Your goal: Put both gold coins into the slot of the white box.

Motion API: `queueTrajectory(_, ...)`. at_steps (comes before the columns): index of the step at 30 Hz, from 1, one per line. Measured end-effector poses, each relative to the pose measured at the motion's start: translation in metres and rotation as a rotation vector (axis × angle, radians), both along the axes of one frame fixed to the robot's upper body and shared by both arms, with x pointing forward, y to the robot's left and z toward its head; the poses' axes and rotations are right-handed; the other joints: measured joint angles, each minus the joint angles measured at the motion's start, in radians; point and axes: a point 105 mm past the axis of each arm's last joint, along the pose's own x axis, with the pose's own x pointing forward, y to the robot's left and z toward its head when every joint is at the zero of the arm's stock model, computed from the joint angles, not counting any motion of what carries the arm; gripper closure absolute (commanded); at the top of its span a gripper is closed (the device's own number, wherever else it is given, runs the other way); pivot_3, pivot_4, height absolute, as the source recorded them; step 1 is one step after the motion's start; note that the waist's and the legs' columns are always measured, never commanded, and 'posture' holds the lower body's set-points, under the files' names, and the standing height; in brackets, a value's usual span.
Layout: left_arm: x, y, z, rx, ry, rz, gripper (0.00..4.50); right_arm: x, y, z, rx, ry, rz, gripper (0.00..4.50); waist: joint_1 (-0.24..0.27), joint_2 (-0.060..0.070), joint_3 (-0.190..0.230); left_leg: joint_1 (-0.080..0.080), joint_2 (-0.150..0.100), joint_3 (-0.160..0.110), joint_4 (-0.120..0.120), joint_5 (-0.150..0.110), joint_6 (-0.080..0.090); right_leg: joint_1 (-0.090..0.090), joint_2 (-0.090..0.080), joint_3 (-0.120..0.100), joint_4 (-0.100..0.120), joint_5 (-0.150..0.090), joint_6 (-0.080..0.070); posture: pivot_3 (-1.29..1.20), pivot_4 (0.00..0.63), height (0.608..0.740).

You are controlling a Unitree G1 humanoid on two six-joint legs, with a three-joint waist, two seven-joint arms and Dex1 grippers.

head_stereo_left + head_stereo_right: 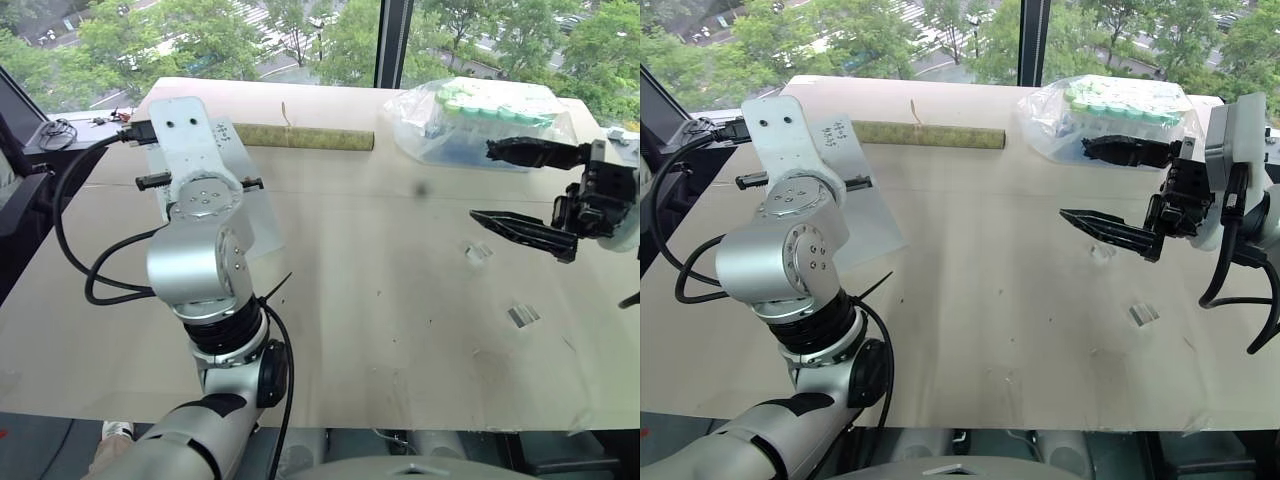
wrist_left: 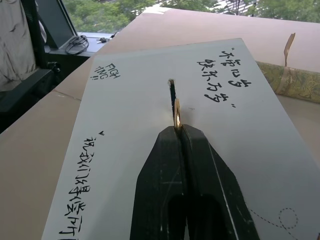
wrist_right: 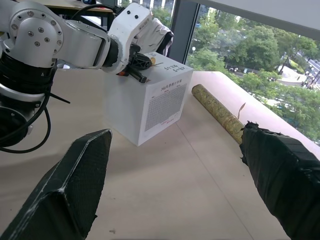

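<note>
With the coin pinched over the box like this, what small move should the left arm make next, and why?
Probably open the left pincer a little. Its shut fingers grip a gold coin edge-on, lined up with the slot in the white box, and its lower edge looks right at the slit. Releasing now should let it drop into the slot.
</note>
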Motion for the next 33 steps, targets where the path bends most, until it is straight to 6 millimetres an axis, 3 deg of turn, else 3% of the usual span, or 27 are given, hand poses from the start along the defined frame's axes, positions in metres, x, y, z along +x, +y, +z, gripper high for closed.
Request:
queueTrajectory(3,-0.001,0.000,0.000,-0.010,-0.003,0.005,4.50,0.000,0.000,0.000,-0.001,0.000,0.003,0.07,0.000,0.000,0.000,0.000,0.000,0.000,0.000,0.000,0.000,0.000,0.000,0.000,0.000,0.000,0.000,0.00,0.150,0.740)
queueTrajectory(5,-0.001,0.001,-0.001,-0.013,-0.003,0.012,4.07,0.000,0.000,0.000,-0.001,0.000,0.003,0.00,0.000,0.000,0.000,0.001,0.000,0.000,0.000,0.000,0.000,0.000,0.000,0.000,0.000,0.000,0.000,0.00,0.150,0.740)
queueTrajectory(9,-0.004,0.006,0.000,-0.026,-0.012,0.036,2.67,0.000,0.000,0.000,-0.001,-0.002,0.004,0.00,0.000,0.000,0.000,0.001,0.000,0.000,0.000,0.000,0.000,0.000,0.000,0.000,0.001,0.000,0.000,0.00,0.150,0.740)
queueTrajectory(12,-0.004,0.005,0.000,-0.027,-0.018,0.025,1.31,0.000,0.000,0.000,-0.003,-0.001,0.005,0.00,0.002,0.000,0.000,0.001,0.000,0.000,0.001,0.000,0.000,0.000,0.000,0.000,0.002,-0.001,-0.002,0.00,0.150,0.740)
queueTrajectory(16,0.003,-0.004,0.003,0.006,-0.052,-0.129,1.31,0.000,-0.004,-0.001,0.000,0.000,-0.015,0.00,0.001,0.000,0.000,0.000,0.000,0.000,0.001,0.000,0.000,0.000,0.000,0.000,0.002,-0.002,-0.004,0.00,0.150,0.740)
queueTrajectory(18,0.007,-0.028,0.010,0.042,-0.099,-0.391,1.31,0.001,-0.011,-0.005,-0.004,0.009,-0.066,0.00,0.002,0.000,0.000,-0.001,0.001,-0.001,0.001,0.000,0.000,0.000,-0.001,-0.001,0.002,-0.002,-0.004,0.00,0.150,0.740)
queueTrajectory(19,0.004,-0.050,0.015,0.009,-0.157,-0.608,1.31,0.001,-0.016,-0.013,-0.026,0.026,-0.109,0.00,0.005,0.000,0.000,-0.001,0.001,0.000,0.001,0.000,0.000,0.000,-0.002,-0.001,0.001,-0.002,-0.004,0.00,0.150,0.740)
queueTrajectory(22,-0.021,-0.094,0.014,-0.040,-0.227,-1.079,1.31,-0.001,-0.027,-0.041,-0.071,0.112,-0.206,0.00,0.003,0.000,0.000,-0.001,0.000,0.000,0.001,0.000,0.000,0.000,-0.004,-0.001,0.001,-0.002,-0.004,0.00,0.150,0.740)
queueTrajectory(25,-0.041,-0.098,-0.005,-0.038,-0.161,-1.291,1.31,-0.010,-0.041,-0.069,-0.103,0.192,-0.313,0.00,-0.002,0.001,-0.001,0.001,0.001,0.001,0.000,0.000,0.000,0.000,-0.002,0.000,0.002,-0.003,-0.004,0.00,0.150,0.740)
queueTrajectory(27,-0.058,-0.099,-0.028,-0.085,-0.083,-1.427,1.31,-0.026,-0.057,-0.090,-0.105,0.253,-0.417,0.00,0.002,0.002,-0.001,0.001,0.001,-0.001,-0.001,0.000,0.000,0.000,0.000,-0.001,0.002,-0.003,-0.004,0.00,0.150,0.740)
queueTrajectory(33,-0.075,-0.064,-0.074,-0.137,0.086,-1.462,1.31,-0.072,-0.101,-0.123,-0.143,0.365,-0.651,0.00,0.000,0.003,-0.002,0.003,0.002,0.000,0.003,0.000,0.000,0.001,-0.001,0.000,0.002,-0.006,0.001,0.00,0.150,0.740)
